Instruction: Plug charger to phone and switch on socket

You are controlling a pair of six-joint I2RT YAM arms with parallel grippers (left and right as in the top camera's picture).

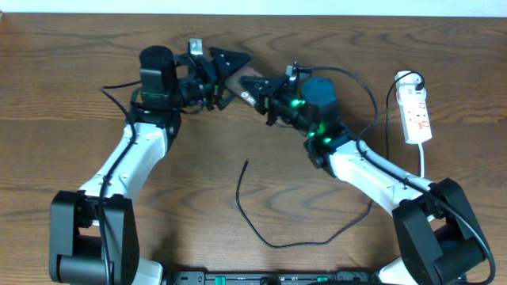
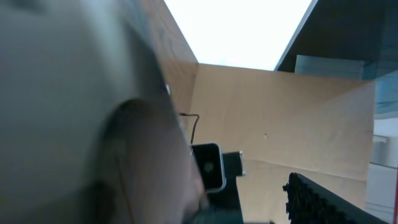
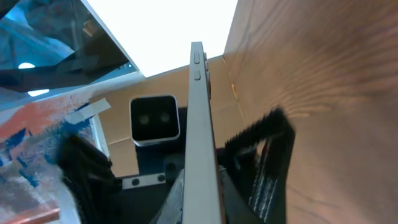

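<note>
Phone (image 3: 198,137), seen edge-on, is clamped by the right gripper (image 1: 265,98) above the far middle of the table. The left gripper (image 1: 215,79) at its other end is open. Nearer lies the charger (image 1: 238,196), loose; the socket (image 1: 417,115) is far right.

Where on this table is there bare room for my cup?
Bare wood lies left of the left arm, and between that arm and the charger. It is crowded at the back, where the right arm meets the left at the phone, and wires trail by the socket.
</note>
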